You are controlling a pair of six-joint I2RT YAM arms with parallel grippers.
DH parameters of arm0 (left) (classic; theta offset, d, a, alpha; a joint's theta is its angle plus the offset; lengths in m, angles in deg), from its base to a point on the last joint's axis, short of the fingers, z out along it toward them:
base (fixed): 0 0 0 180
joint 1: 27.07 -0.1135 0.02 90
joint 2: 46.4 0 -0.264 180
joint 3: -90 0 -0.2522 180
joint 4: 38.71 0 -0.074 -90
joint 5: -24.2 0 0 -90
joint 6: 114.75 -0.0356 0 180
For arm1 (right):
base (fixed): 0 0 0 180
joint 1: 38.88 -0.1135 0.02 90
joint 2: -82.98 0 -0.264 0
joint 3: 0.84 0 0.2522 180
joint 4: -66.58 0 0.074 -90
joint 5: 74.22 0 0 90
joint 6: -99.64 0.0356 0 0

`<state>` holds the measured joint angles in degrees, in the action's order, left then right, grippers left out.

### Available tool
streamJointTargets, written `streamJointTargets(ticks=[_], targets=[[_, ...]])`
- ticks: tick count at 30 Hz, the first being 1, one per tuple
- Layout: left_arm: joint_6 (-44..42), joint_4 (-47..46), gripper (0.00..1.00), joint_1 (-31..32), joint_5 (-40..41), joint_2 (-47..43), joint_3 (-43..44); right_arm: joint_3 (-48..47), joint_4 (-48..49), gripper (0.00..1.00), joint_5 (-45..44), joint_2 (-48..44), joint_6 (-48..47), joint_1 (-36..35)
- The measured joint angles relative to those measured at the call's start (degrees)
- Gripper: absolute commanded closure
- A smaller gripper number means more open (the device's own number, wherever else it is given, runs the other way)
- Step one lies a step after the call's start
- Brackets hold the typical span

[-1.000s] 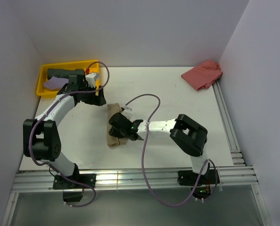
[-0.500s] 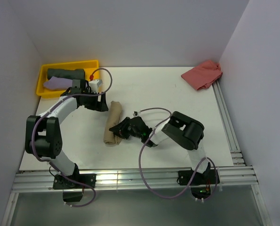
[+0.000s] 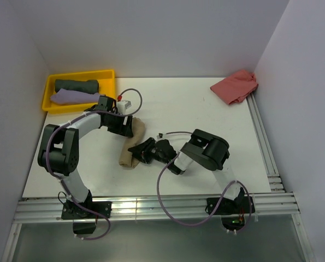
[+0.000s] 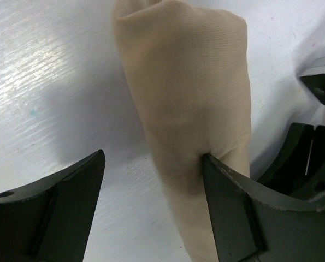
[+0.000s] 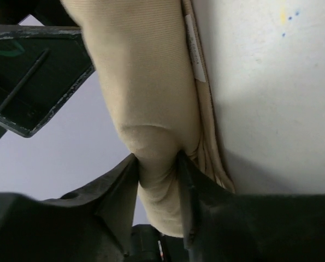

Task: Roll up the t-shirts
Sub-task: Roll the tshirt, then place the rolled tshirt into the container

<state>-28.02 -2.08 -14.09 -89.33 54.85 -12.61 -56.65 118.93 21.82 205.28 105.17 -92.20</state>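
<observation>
Bright even overhead light, faint soft shadows on white table (image 3: 206, 120), streaky glare on tabletop in left wrist view, tan t-shirt (image 5: 146, 82) close-up slightly soft, foreground dark in right wrist view

The overhead camera looks down on the whole table (image 3: 206, 109); both wrist cameras closely share the tan t-shirt (image 3: 130, 146).

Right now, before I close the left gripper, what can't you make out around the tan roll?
Top view: the tan t-shirt's far end, under the left gripper; the pinch point, under the right gripper.
Left wrist view: its lower end, cut off by the bottom edge.
Right wrist view: its length beyond the fingers, hidden behind them; its other end, cut by the top edge.
</observation>
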Motion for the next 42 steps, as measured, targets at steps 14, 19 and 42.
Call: streamJointTargets(ticks=[14,19,42], targets=[[0.9,0.96,0.23,3.08,4.2,1.11,1.75,-7.65,-41.57,0.38,-12.35,-15.96,-14.78,-2.14],[0.94,1.36,0.23,3.48,4.39,1.62,2.32,-12.81,-50.49,0.38,-16.48,-16.2,-18.78,-3.67],[0.37,2.84,0.17,2.93,1.38,1.86,3.17,-19.5,-62.49,0.79,-20.28,-14.12,-18.67,-4.66]])
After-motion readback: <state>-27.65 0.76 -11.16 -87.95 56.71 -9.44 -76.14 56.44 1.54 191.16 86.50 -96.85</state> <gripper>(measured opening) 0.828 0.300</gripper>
